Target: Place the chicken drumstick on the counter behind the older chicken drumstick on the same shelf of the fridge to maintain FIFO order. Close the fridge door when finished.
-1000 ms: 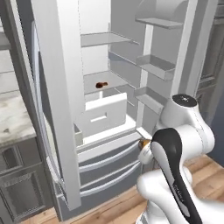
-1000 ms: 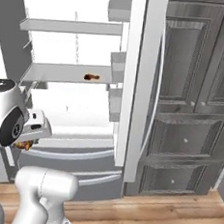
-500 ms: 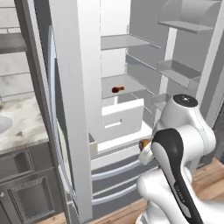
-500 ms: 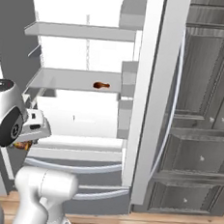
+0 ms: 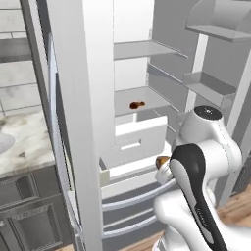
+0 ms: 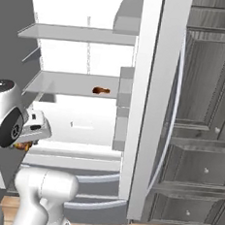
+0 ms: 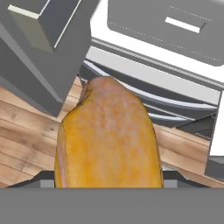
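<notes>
The fridge (image 5: 88, 98) stood with its doors open, showing a white interior; its outer panels were brushed grey, and two grey drawers with curved handles ran across its base. To its left in the left base view lay the counter (image 5: 24, 147), a white stone top with grey-brown veining over grey panelled cabinets. Tall grey panelled cupboards (image 6: 206, 118) stood on the fridge's other side in the right base view. The floor (image 7: 26, 127) was of light wooden boards.

Inside the fridge, the shelf (image 5: 139, 100) was a wide flat grey, see-through surface above a white drawer front (image 5: 139, 139) with a slot handle. The older drumstick (image 5: 136, 104) lay on that shelf, small and orange-brown, with nothing else near it.

The gripper (image 6: 24, 145) hung low in front of the lower drawers, below shelf level. Its fingers were clamped on the chicken drumstick (image 7: 107, 140). In the hand view this piece appeared golden orange with a paler, mottled patch on its upper face; it was fat at the near end and narrowed toward a browner tip pointing away. In the base views only a small orange-brown part showed beside the wrist (image 5: 162, 162).
</notes>
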You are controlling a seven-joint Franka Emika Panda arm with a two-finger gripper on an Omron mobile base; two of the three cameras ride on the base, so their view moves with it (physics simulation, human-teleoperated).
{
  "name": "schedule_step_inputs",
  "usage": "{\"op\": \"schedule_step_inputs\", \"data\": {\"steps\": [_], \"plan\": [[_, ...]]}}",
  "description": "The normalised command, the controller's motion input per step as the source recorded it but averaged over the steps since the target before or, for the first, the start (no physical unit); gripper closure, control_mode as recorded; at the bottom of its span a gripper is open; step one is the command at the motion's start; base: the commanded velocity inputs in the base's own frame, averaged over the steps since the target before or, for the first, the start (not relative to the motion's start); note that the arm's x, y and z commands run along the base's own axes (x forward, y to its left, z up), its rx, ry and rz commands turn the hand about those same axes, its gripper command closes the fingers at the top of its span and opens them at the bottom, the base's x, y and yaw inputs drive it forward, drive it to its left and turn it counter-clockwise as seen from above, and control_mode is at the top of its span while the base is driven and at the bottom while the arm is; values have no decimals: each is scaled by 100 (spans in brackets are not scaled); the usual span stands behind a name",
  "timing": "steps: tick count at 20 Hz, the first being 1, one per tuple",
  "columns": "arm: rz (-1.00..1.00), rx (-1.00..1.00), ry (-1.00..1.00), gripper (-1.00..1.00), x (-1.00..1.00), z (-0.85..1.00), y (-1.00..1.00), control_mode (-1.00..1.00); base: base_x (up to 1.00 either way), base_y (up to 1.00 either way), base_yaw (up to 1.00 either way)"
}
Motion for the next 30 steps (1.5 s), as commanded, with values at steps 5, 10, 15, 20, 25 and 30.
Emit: {"op": "schedule_step_inputs", "data": {"steps": [5, 10, 15, 20, 25, 30], "plan": [[0, 0, 0, 100, 0, 0, 0, 100, 41, -13, 8], [0, 0, 0, 100, 0, 0, 0, 100, 33, -37, 7], [0, 0, 0, 100, 0, 0, 0, 100, 47, -13, 10], [0, 0, 0, 100, 0, 0, 0, 100, 72, 4, 15], [0, 0, 0, 100, 0, 0, 0, 100, 76, 3, 18], [0, 0, 0, 100, 0, 0, 0, 100, 96, 4, 18]]}}
